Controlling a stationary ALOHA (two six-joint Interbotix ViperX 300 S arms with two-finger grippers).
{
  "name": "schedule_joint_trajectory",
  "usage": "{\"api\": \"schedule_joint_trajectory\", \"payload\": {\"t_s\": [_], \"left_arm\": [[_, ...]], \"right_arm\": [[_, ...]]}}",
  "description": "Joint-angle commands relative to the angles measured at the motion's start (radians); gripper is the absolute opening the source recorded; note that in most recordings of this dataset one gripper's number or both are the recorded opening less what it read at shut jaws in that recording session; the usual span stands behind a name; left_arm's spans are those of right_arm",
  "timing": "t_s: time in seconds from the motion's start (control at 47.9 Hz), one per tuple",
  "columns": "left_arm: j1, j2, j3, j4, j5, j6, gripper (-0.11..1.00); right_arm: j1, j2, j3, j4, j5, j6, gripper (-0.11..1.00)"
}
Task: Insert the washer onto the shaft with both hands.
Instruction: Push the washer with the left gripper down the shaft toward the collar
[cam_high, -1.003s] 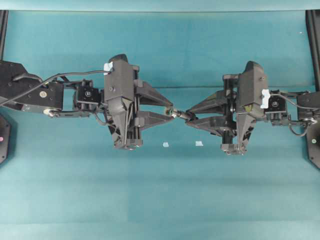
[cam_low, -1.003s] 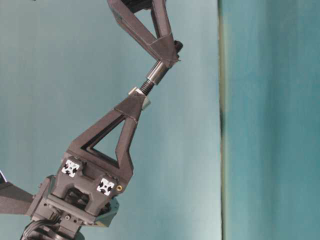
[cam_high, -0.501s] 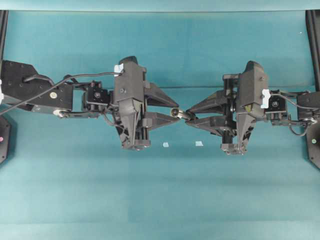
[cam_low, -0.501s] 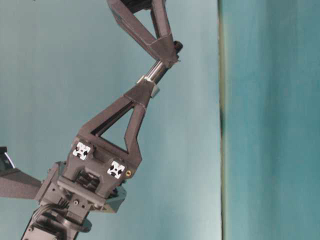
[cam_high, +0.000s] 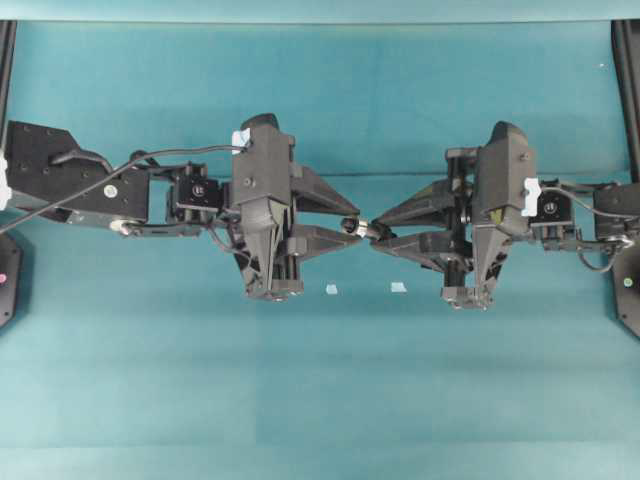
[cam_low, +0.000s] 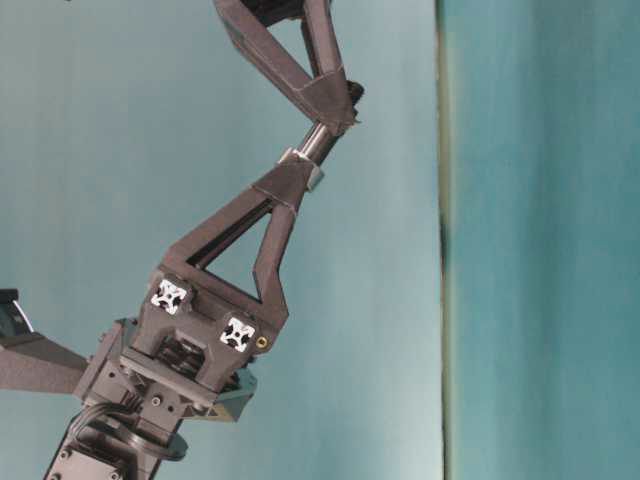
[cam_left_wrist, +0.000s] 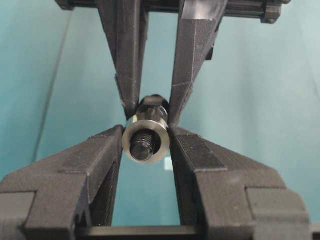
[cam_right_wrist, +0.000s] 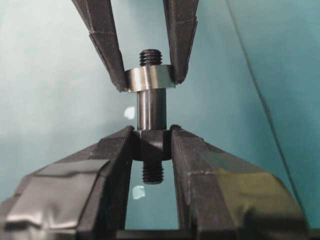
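Note:
The silvery washer (cam_left_wrist: 163, 142) is pinched between the fingertips of my left gripper (cam_left_wrist: 146, 136), which is shut on it. The dark grey shaft (cam_right_wrist: 151, 107) is clamped at its thick collar by my right gripper (cam_right_wrist: 151, 144). The shaft's threaded end (cam_left_wrist: 141, 146) pokes through the washer's hole, and the washer (cam_right_wrist: 149, 79) sits round the smooth part of the pin. Seen from overhead, the left gripper (cam_high: 350, 224) and the right gripper (cam_high: 379, 232) meet tip to tip above the middle of the table. At table level the washer (cam_low: 314, 178) lies just below the bare shaft (cam_low: 316, 142).
Two small pale scraps (cam_high: 331, 289) (cam_high: 398, 288) lie on the teal cloth just in front of the grippers. Black frame posts (cam_high: 626, 90) stand at the table's left and right edges. Both arms hang above the cloth.
My left gripper has moved right, towards the right gripper, carrying the washer over the threaded end and further along the shaft. The right arm has stayed still.

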Motion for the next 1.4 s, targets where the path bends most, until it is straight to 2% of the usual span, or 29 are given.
{"api": "schedule_joint_trajectory", "payload": {"t_s": [0.0,0.522,0.794,1.128,1.379], "left_arm": [[-0.003,-0.005,-0.018,0.003,-0.005,0.0,0.37],[-0.008,0.02,-0.049,0.003,0.002,0.002,0.37],[-0.014,0.017,-0.041,0.002,0.078,0.003,0.37],[-0.012,0.021,-0.052,0.003,0.086,0.041,0.37],[-0.012,0.02,-0.055,0.003,0.104,0.046,0.37]], "right_arm": [[-0.002,-0.008,-0.023,0.003,-0.015,-0.003,0.0],[-0.002,0.0,-0.031,0.002,-0.014,-0.005,0.0],[-0.017,-0.002,-0.034,0.002,-0.011,-0.005,0.0],[-0.02,-0.002,-0.035,-0.002,0.006,-0.005,0.0],[-0.02,-0.002,-0.037,-0.005,0.028,-0.008,0.0]]}}
